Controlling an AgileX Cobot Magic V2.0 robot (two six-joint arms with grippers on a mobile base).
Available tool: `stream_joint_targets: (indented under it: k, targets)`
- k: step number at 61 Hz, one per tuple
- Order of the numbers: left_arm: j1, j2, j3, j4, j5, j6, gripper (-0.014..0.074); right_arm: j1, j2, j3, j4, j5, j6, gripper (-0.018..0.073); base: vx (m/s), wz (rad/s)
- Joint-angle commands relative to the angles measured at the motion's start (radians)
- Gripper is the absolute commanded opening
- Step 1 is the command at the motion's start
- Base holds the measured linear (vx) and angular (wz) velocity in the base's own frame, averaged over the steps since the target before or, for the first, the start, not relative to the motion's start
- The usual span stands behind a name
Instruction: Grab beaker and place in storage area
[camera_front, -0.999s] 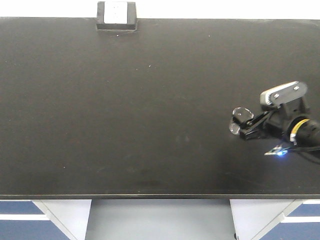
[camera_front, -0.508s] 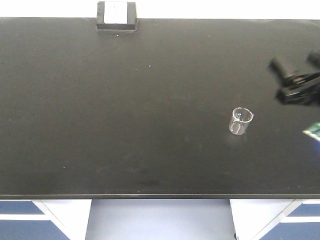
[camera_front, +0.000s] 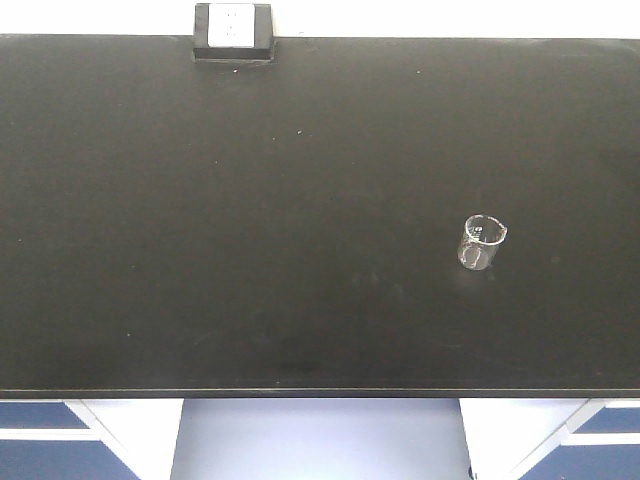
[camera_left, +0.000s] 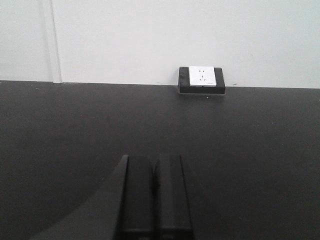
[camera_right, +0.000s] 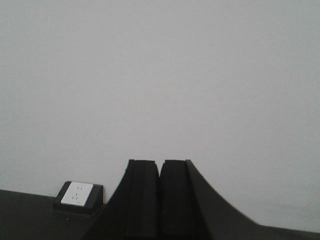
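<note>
The small clear glass beaker (camera_front: 483, 241) stands upright and alone on the wide black benchtop of the storage area (camera_front: 250, 220), right of centre. No arm shows in the front view. In the left wrist view my left gripper (camera_left: 154, 160) is shut, with its two black fingers pressed together and nothing between them, above the dark bench. My right gripper (camera_right: 160, 164) is likewise shut and empty, pointing at the white wall. The beaker is out of both wrist views.
A black outlet box with a white faceplate (camera_front: 233, 30) sits at the bench's back edge; the outlet box (camera_left: 202, 79) also shows in the left wrist view and the outlet box (camera_right: 77, 195) in the right. White wall behind. Blue cabinets (camera_front: 40, 435) lie below the front edge.
My right gripper let go of the beaker, drew back to the right and left the front view. The beaker stays standing where it was set down.
</note>
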Motion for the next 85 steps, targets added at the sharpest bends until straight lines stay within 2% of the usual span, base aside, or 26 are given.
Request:
stream_joint_targets:
  k: [1, 18, 32, 35, 38, 44, 51, 52, 59, 65, 76, 79, 80, 85]
  targets:
    - [-0.008, -0.017, 0.022, -0.006, -0.081, -0.006, -0.0008, -0.002, -0.041, -0.028, 0.007, -0.041, 0.002, -0.0008, 0.00, 0.00]
    - [-0.008, -0.017, 0.022, -0.006, -0.081, -0.006, -0.0008, -0.002, -0.082, -0.028, 0.005, -0.040, 0.001, -0.0008, 0.00, 0.00]
    - [-0.008, -0.017, 0.022, -0.006, -0.081, -0.006, -0.0008, -0.002, -0.082, -0.028, 0.020, 0.016, -0.001, -0.0008, 0.00, 0.00]
    - [-0.008, -0.017, 0.022, -0.006, -0.081, -0.006, -0.0008, -0.002, -0.082, -0.028, 0.074, 0.029, -0.013, -0.0008, 0.00, 0.00]
    - [-0.008, -0.017, 0.022, -0.006, -0.081, -0.006, -0.0008, -0.002, -0.082, -0.028, 0.196, 0.064, -0.061, -0.0008, 0.00, 0.00]
    - [-0.008, -0.017, 0.022, -0.006, -0.081, -0.006, -0.0008, -0.002, -0.082, -0.021, 0.461, 0.144, -0.267, -0.0008, 0.00, 0.00]
    - [-0.008, -0.017, 0.022, -0.006, -0.081, -0.006, -0.0008, -0.002, -0.086, 0.047, 0.669, 0.147, -0.553, -0.0008, 0.00, 0.00]
    - [-0.008, -0.017, 0.022, -0.006, -0.081, -0.006, -0.0008, -0.002, -0.088, 0.060, 0.687, 0.147, -0.567, -0.0008, 0.00, 0.00]
    - [-0.008, -0.017, 0.022, -0.006, -0.081, -0.006, -0.0008, -0.002, -0.124, 0.164, 0.779, 0.148, -0.721, -0.0008, 0.00, 0.00]
    - [-0.008, -0.017, 0.022, -0.006, -0.081, -0.006, -0.0008, -0.002, -0.193, 0.290, 0.836, 0.147, -0.782, -0.0008, 0.00, 0.00]
    - [-0.008, -0.017, 0.022, -0.006, -0.081, -0.006, -0.0008, -0.002, -0.392, 0.515, 0.851, 0.147, -0.769, -0.0008, 0.00, 0.00]
    - [-0.008, -0.017, 0.022, -0.006, -0.081, -0.006, -0.0008, -0.002, -0.445, 0.518, 0.851, 0.240, -0.750, -0.0008, 0.00, 0.00]
    - [-0.008, -0.017, 0.022, -0.006, -0.081, -0.006, -0.0008, -0.002, -0.501, 0.518, 0.842, 0.323, -0.761, -0.0008, 0.00, 0.00]
    - [-0.008, -0.017, 0.022, -0.006, -0.081, -0.006, -0.0008, -0.002, -0.539, 0.518, 0.842, 0.361, -0.771, -0.0008, 0.00, 0.00]
